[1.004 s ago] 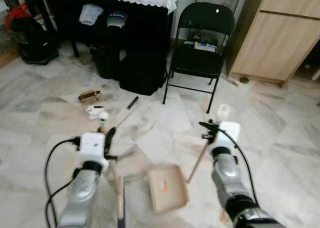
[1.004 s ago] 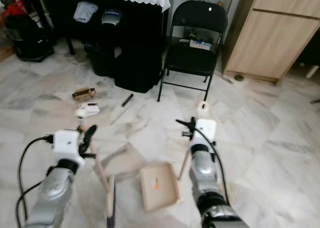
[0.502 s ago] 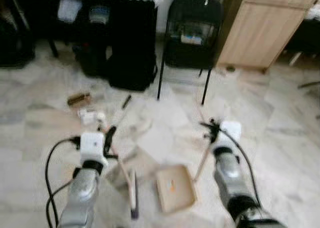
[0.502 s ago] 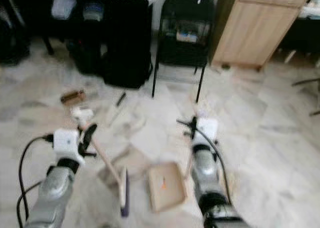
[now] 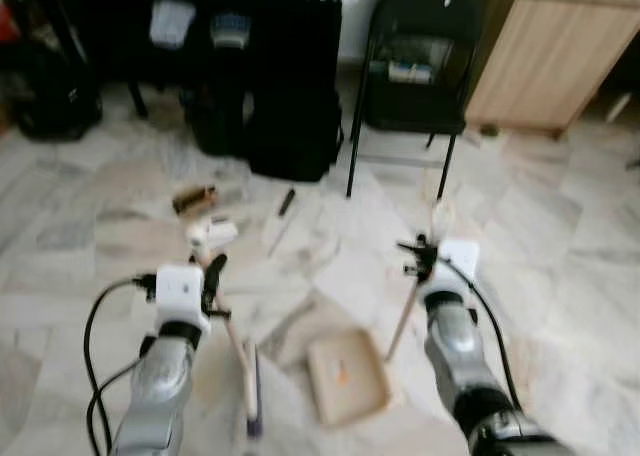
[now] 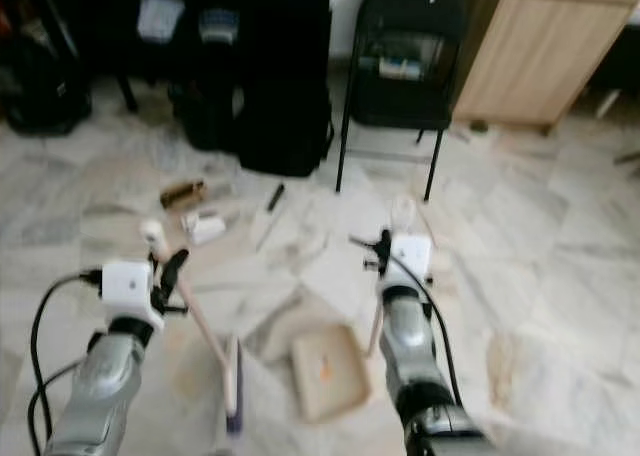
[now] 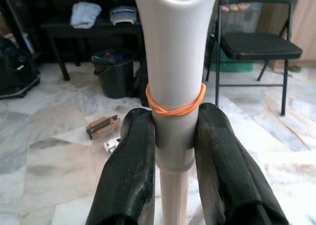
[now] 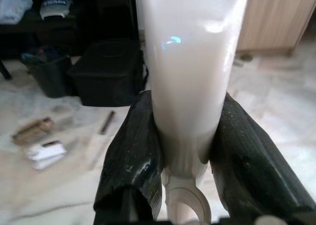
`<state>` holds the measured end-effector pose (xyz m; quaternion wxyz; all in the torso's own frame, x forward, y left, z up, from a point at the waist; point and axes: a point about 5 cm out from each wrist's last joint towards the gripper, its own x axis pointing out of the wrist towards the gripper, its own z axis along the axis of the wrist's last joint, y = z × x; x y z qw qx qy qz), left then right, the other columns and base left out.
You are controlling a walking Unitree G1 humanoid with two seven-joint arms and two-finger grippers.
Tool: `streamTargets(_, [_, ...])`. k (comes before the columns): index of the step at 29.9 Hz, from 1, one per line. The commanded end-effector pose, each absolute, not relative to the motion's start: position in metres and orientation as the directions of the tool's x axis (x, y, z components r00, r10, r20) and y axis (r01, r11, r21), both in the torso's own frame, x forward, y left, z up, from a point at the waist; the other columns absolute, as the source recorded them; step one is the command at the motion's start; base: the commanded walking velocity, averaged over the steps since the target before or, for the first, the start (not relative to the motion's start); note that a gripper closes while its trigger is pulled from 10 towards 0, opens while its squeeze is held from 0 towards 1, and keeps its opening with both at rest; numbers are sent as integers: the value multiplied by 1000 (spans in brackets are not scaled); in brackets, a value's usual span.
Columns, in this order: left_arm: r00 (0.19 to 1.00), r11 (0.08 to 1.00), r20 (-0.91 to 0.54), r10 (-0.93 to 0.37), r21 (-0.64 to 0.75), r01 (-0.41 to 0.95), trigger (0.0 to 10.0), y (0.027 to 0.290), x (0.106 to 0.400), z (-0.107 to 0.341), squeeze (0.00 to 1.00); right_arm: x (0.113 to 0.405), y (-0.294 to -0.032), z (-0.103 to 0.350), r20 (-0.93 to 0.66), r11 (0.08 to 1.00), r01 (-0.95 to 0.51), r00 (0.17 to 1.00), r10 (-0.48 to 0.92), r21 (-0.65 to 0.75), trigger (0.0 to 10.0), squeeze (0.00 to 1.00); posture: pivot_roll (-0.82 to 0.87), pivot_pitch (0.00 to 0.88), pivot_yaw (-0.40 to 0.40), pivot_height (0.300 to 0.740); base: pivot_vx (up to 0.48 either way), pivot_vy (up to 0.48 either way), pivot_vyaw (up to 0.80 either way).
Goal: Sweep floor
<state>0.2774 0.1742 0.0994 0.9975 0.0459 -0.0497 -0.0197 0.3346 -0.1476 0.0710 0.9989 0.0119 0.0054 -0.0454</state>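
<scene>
**Both end effectors hold a handle tight**

The left end effector [image 7: 173, 136] is squeezed shut on the broom handle [image 7: 174, 62]. Its two black fingers [image 7: 131, 170] press on each side of the pale handle, just under an orange rubber band [image 7: 175, 105]. In the head view, the left end effector [image 5: 212, 276] is at about 8 o'clock. The handle slants down from it to the broom head [image 5: 252, 401], which touches the floor [image 5: 560, 236] at about 7 o'clock.

The right end effector [image 8: 185, 136] is also squeezed shut, on the dustpan handle [image 8: 190, 52]. In the head view it [image 5: 420, 259] sits at about 4 o'clock. The thin handle goes down to the tan dustpan [image 5: 346, 375], which lies flat on the floor at about 6 o'clock, just beside the broom head.

Small bits of trash [image 5: 195, 198] lie on the floor at about 10 o'clock. A black folding chair [image 5: 415, 76] stands at about 1 o'clock.

A second ago the broom head was about as low and as near the robot as now. It is still beside the dustpan. The camera has also shifted a little, and the picture is blurry.
</scene>
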Motion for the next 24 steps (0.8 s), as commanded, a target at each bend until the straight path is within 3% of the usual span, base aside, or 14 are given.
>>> streamTargets(1, [989, 994, 137, -60, 96, 47, 10000, 170, 278, 107, 0, 336, -155, 78, 30, 993, 112, 993, -113, 30, 10000, 0, 122, 99, -37, 740, 0, 409, 0])
streamTargets(24, [989, 994, 137, -60, 96, 47, 10000, 170, 278, 107, 0, 336, -155, 78, 36, 994, 109, 993, -110, 30, 10000, 0, 125, 90, -39, 740, 0, 407, 0])
